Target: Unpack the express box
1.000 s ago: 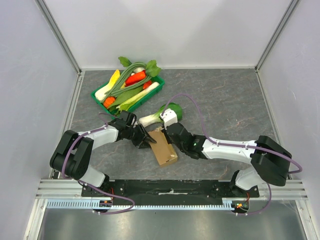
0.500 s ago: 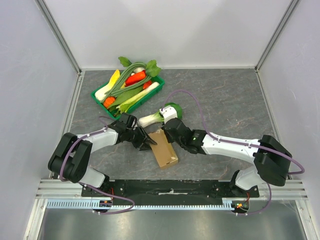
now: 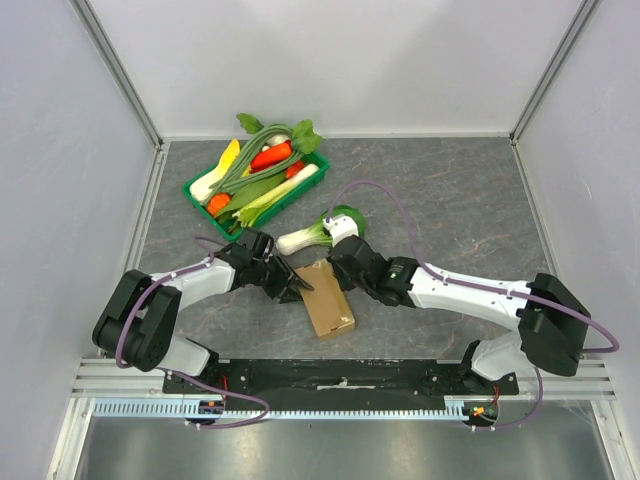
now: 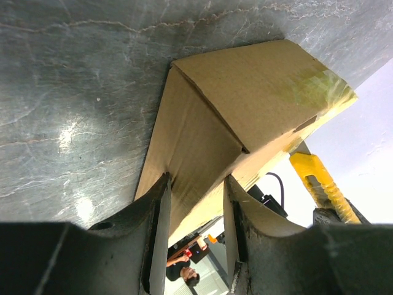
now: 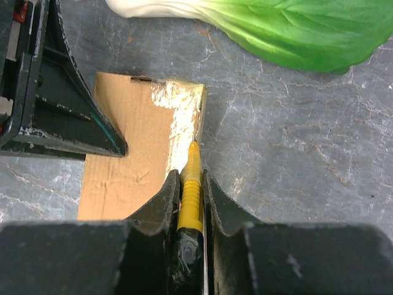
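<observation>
Box from above: you are seeing the box (image 3: 328, 298) lying flat on the table (image 3: 450, 200), just beside the bok choy (image 3: 315, 232) and apart from the green tray (image 3: 190, 187).
Left wrist camera: your left gripper (image 4: 195, 203) is clamping the box's side between its fingers.
Right wrist camera: your right gripper (image 5: 191, 181) is pinching a yellow cutter (image 5: 193, 161), whose tip is touching the box's taped edge.

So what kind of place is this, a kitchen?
Probably a robot test booth, not a kitchen: white panels wall in the table, two robot arms are bolted at its near edge, and a green tray holds vegetables.
</observation>
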